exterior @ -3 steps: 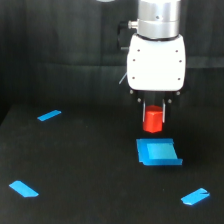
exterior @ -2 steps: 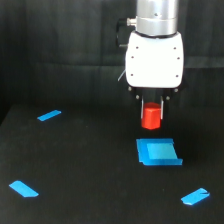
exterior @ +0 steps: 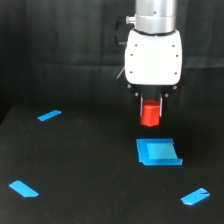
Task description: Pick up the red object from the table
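Observation:
The red object [exterior: 150, 113] is a small red-orange faceted block. It hangs between the short dark fingers of my gripper [exterior: 151, 106], under the white gripper body. The gripper is shut on it and holds it clear above the black table [exterior: 90, 165], just above and behind the flat blue square piece [exterior: 157, 152]. The block's top is visible between the fingers.
Flat blue strips lie on the table: one at the exterior view's left rear [exterior: 49, 115], one at the front left [exterior: 23, 188], one at the front right [exterior: 195, 196]. A black curtain hangs behind.
The gripper has risen with the red block in it, lifting it higher above the table and the blue square.

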Available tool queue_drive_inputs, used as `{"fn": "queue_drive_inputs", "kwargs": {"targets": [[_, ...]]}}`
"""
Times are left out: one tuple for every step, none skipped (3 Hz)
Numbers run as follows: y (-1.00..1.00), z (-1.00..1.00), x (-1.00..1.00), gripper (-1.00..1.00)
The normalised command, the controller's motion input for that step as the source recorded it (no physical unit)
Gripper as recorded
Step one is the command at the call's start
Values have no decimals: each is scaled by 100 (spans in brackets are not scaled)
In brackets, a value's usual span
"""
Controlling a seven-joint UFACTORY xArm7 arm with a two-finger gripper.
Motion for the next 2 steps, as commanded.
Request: {"fn": "queue_drive_inputs", "kwargs": {"targets": [[5, -13, -5, -93], [2, 2, -4, -98]]}}
